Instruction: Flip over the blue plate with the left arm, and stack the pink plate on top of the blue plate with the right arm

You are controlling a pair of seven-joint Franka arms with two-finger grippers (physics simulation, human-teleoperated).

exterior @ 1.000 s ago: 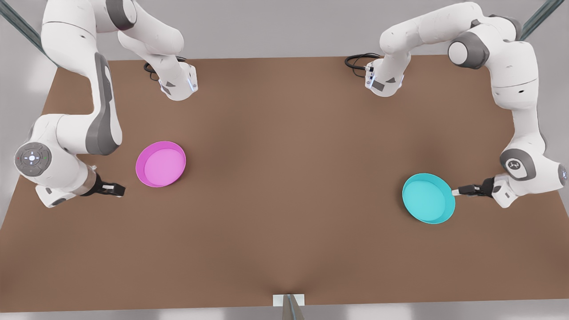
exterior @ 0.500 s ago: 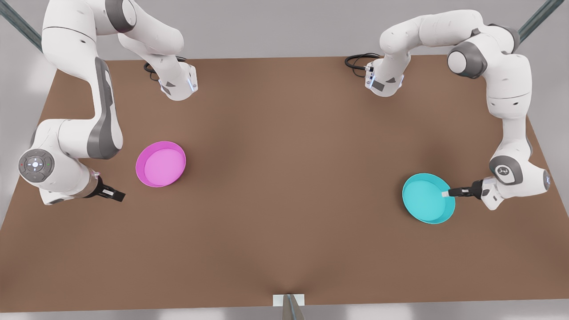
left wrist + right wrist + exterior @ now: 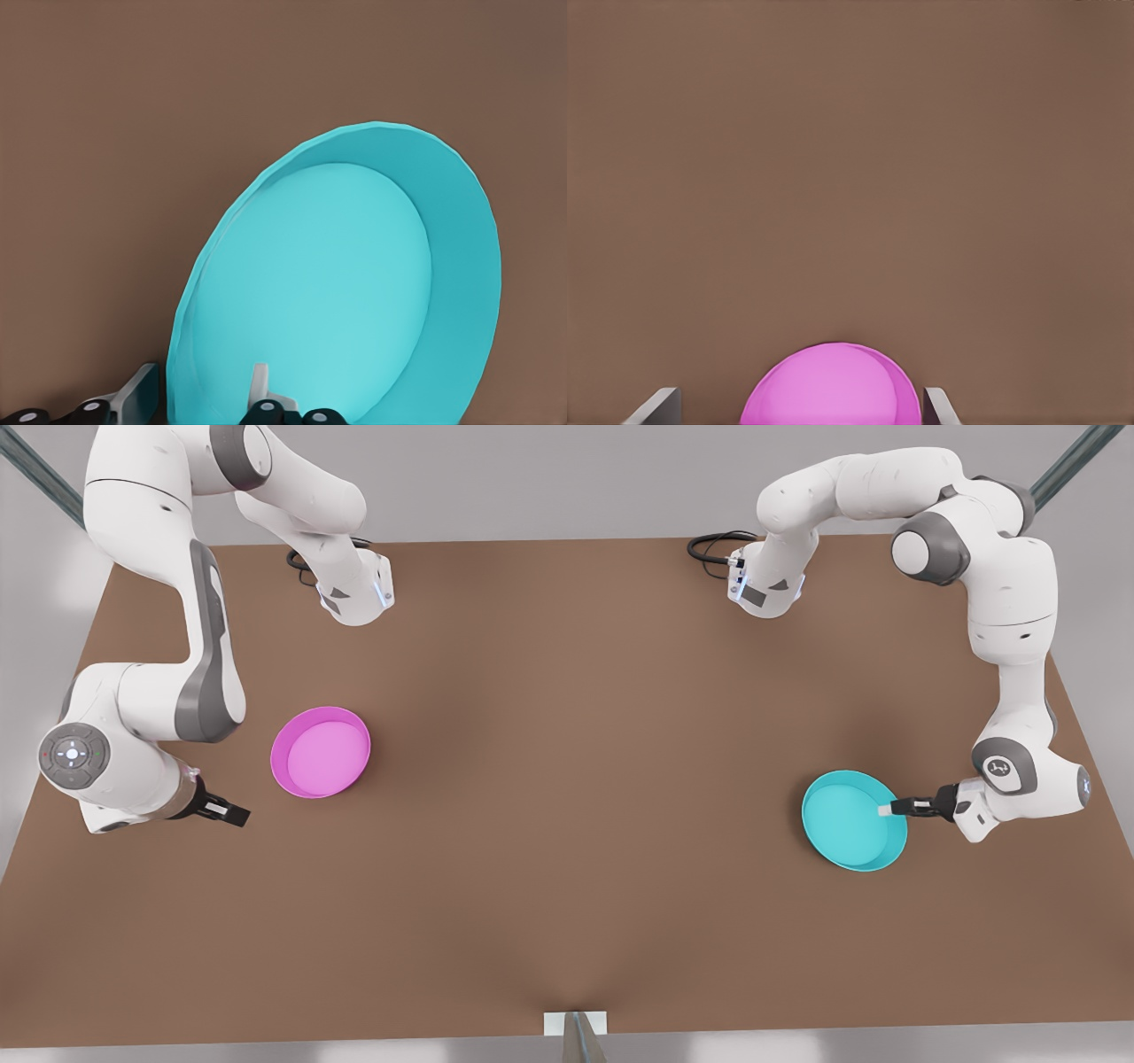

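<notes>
Left tool (image 3: 886,810) advanced, straddling blue plate (image 3: 849,819) rim, spread | right tool (image 3: 237,813) spread, waiting

The blue plate (image 3: 354,292) runs off the left wrist view's edge, which cuts its near rim. The left gripper (image 3: 199,394) shows just two finger stubs straddling that rim. The pink plate (image 3: 833,390) is half cut off in the right wrist view, and the right gripper (image 3: 799,405) shows fingertips alone.
</notes>
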